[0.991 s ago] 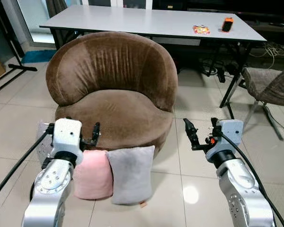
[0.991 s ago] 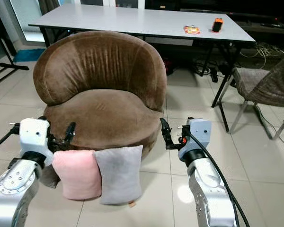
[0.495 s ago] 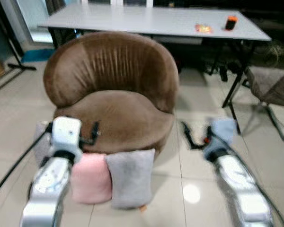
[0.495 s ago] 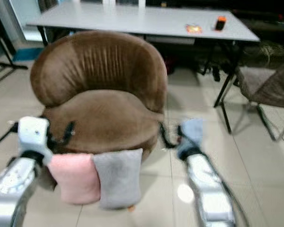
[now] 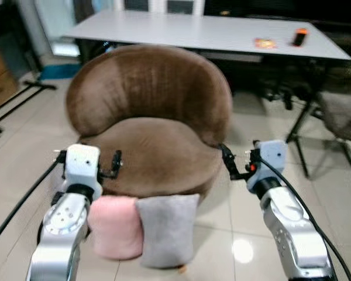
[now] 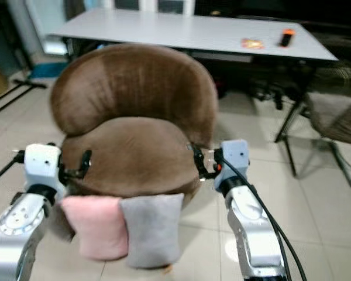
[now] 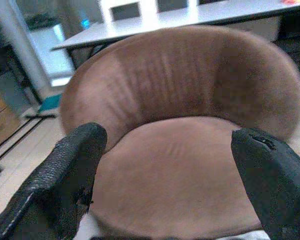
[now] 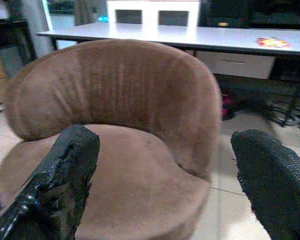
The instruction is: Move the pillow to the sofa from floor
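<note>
**Both arms raised at the armchair, pillows still on the floor**

The left gripper (image 5: pixel 116 164) hovers at the front left edge of the seat, its jaws spread wide and holding nothing; in the left wrist view the two black fingers (image 7: pixel 65 175) frame the seat cushion with open air between them. The right gripper (image 5: pixel 229 165) is held level with it at the seat's right side, jaws likewise released, fingers (image 8: pixel 60 175) well apart and pointed across the brown armchair (image 5: pixel 152 111). Both seem held high and apart so the robot can line itself up with the chair (the views are slightly blurred, so it is probably walking).

Below the grippers, a pink pillow (image 5: pixel 114 228) and a grey pillow (image 5: pixel 168 228) stand upright on the tiled floor (image 5: pixel 23 158), touching each other and leaning against the armchair's front. Neither is touched by a gripper. The seat above them is bare, likely the drop spot, since the armchair serves here as the sofa.

Behind stands a long grey tabletop (image 5: pixel 210 32) carrying an orange object (image 5: pixel 300 37) and a small packet (image 5: pixel 264 43).
</note>
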{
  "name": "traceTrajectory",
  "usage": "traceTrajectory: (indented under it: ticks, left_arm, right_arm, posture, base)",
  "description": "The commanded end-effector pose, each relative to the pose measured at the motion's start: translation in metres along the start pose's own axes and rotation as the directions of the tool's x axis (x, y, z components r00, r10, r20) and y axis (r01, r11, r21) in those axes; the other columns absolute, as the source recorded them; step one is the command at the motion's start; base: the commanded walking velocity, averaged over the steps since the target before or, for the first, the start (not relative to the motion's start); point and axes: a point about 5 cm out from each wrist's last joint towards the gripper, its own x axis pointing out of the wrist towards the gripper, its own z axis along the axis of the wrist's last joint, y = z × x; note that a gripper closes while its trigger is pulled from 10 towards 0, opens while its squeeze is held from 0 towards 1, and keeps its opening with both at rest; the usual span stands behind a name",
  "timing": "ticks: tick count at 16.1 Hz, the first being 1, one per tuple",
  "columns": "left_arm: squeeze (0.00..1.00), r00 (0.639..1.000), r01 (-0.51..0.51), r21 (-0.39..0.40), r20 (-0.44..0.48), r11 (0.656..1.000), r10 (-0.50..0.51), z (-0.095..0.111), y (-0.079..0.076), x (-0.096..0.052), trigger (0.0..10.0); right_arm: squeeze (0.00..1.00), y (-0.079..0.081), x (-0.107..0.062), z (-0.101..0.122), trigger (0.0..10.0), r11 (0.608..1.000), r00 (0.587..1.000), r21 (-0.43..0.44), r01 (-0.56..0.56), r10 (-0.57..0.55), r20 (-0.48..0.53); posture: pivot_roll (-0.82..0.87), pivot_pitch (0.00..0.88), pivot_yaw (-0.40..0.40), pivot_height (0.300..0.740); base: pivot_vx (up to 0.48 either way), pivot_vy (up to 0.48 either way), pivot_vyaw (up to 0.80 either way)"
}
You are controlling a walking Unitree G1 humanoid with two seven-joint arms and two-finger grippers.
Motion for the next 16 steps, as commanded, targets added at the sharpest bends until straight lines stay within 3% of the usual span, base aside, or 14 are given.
traceTrajectory:
  ticks: [1,7,11,16]
  left_arm:
    - [0.00,1.000,0.016,0.006,0.005,1.000,-0.016,0.0007,-0.0043,-0.0001,10.0]
    - [0.00,1.000,0.013,0.010,0.006,1.000,-0.013,0.0001,-0.0028,-0.0006,10.0]
    - [0.00,1.000,0.018,0.013,0.005,1.000,-0.018,-0.0001,-0.0018,-0.0010,10.0]
    - [0.00,1.000,0.027,0.011,0.004,1.000,-0.027,0.0002,-0.0015,-0.0001,10.0]
  right_arm:
    - [0.00,-0.0049,-0.0001,-0.0007,10.0,1.000,1.000,0.000,0.016,-0.016,-0.009]
    - [0.00,-0.0010,0.0012,0.0016,10.0,0.999,1.000,0.039,-0.011,0.010,0.018]
    - [0.00,0.0033,0.0015,0.0001,10.0,1.000,1.000,-0.011,-0.027,0.027,0.015]
    - [0.00,-0.0009,0.0012,-0.0021,10.0,1.000,1.000,0.001,0.007,-0.007,0.006]
  posture:
    - [-0.09,0.000,-0.015,0.740]
    - [-0.08,0.000,-0.016,0.740]
    - [-0.08,0.000,-0.013,0.740]
    - [-0.08,0.000,-0.007,0.740]
  base:
    - [0.251,0.000,0.00]
    - [0.246,0.000,0.00]
    - [0.242,0.000,0.00]
    - [0.259,0.000,0.00]
